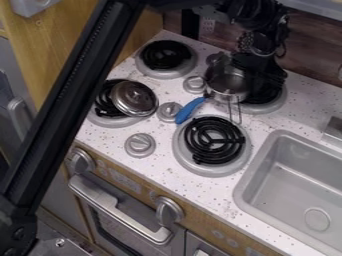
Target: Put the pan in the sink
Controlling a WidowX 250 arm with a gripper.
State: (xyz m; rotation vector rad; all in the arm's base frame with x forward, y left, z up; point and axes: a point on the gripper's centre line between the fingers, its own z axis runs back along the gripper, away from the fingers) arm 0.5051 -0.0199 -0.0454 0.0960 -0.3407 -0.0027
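Possibly a metal lid (pixel 135 98) on a coiled burner (pixel 105 119), gray knobs (pixel 140 145), oven handle (pixel 112 206)

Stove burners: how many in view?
4: back left, front left under the round metal lid, front right, and back right, partly hidden, next to the pan. The arm could hide more, though unlikely.

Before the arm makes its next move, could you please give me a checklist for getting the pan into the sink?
1. Gripper at the pan: ok, it is right by it.
2. Pan held firmly: cannot tell, the contact is hidden.
3. Pan in the sink: not ok, it is up by the back right burner.
4. Lid off the pan: ok, it rests on the front left burner.
5. Blue handle fixed to the pan: cannot tell, their join is unclear.
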